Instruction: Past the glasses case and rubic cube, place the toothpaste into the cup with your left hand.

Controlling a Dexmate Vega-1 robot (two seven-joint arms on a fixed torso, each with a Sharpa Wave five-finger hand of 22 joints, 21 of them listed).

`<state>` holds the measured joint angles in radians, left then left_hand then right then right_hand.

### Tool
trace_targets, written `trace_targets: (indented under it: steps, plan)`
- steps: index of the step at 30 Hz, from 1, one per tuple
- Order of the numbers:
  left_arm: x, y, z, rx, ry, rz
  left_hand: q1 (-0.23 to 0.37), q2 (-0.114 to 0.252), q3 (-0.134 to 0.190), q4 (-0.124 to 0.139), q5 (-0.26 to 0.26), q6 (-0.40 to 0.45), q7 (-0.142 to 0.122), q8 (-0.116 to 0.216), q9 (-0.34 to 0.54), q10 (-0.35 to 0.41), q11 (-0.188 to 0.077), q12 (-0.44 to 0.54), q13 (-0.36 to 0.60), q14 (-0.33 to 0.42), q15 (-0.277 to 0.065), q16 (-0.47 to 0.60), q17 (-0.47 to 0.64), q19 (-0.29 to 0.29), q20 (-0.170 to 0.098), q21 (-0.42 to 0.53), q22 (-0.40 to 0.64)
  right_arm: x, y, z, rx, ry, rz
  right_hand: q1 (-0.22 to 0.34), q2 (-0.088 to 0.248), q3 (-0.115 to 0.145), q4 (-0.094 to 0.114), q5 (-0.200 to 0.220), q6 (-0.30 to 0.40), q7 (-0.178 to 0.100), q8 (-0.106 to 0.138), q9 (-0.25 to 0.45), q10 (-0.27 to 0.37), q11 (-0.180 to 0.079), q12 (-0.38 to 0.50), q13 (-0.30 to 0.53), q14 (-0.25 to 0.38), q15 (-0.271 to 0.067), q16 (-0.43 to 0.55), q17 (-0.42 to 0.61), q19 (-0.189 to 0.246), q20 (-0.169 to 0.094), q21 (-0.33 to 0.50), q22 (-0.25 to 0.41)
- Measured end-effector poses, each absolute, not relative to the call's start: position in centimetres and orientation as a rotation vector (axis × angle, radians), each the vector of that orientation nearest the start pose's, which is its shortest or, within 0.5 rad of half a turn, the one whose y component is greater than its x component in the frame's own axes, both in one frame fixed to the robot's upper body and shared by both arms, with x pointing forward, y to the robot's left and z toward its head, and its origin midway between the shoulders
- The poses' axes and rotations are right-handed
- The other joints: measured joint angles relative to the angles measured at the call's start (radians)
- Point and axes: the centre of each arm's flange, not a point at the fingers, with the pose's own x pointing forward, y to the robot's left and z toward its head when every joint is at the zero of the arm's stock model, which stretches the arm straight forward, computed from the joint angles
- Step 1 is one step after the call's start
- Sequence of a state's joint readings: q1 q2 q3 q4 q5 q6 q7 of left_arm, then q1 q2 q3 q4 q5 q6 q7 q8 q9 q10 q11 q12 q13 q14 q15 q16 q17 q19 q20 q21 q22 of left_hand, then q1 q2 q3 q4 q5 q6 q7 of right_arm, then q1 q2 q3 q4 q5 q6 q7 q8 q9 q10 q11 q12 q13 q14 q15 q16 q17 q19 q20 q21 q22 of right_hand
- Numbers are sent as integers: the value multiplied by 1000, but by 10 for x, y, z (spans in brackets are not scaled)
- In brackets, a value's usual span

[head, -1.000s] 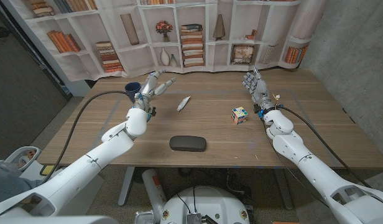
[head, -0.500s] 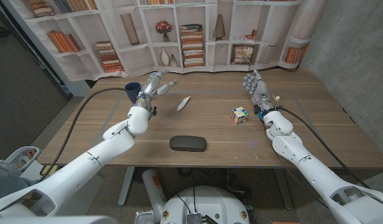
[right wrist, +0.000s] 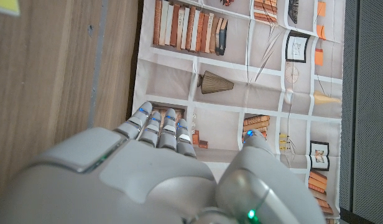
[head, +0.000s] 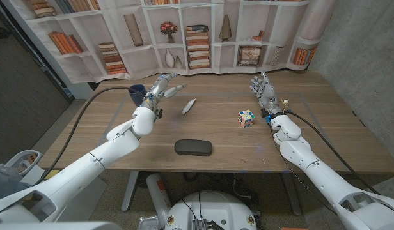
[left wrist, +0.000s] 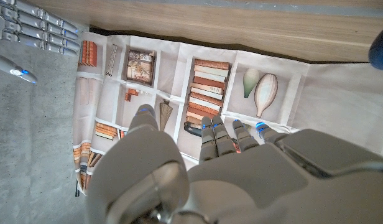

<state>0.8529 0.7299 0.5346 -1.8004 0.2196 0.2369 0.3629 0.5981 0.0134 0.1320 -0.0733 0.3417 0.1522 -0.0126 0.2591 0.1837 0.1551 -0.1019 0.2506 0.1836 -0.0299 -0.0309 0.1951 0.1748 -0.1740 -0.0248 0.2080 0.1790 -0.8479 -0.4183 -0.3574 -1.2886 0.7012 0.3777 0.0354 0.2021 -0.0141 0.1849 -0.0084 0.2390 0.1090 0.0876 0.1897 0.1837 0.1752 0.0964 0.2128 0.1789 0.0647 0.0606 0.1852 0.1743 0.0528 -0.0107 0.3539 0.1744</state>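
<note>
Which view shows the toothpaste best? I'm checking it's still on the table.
The head view: the toothpaste lies whole on the table, apart from the left hand. The wrist views face the bookshelf backdrop, so they give nothing useful on it.

Two white robot arms reached in from the near corners over the table. The left arm stretched diagonally forward toward the far left part of the table, its forearm trailing a black cable. The left hand [head: 163, 85] was raised at the end of it, fingers extended and slightly apart, holding nothing. In the left wrist view the left hand's fingers [left wrist: 224, 138] pointed straight ahead. The right arm bent at the elbow on the right side. The right hand [head: 262, 89] pointed level forward, fingers straight, close together and empty, a black cable running from its wrist.
</note>
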Motion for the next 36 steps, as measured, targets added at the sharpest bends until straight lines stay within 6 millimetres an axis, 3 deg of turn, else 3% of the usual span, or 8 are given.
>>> trace_targets:
  steps: [23, 36]
  plan:
    - [588, 225, 33, 1031, -628, 182, 8, -8, -13, -4, 7, 41, -5, 0, 0, 36, -10, 0, 0, 17, -5, 0, 0, 6, 6, 0, 0, 649, -263, -22, 197, -674, 234, 4, 4, 4, -4, 0, 4, 4, 0, 0, 6, 6, 0, 0, 4, -4, 0, 0, 11, 3, -7, 0]
    - [589, 215, 38, 1092, -589, 204, 8, -26, -24, -7, 7, 46, 0, 0, 0, 43, -7, 0, 0, 24, 2, 0, 0, 0, 22, -5, 0, 647, -264, -21, 204, -679, 237, 5, 5, 1, -7, -8, 13, 2, 0, 0, 16, 5, 0, 0, 16, -1, 0, 0, 14, 0, -14, 0]
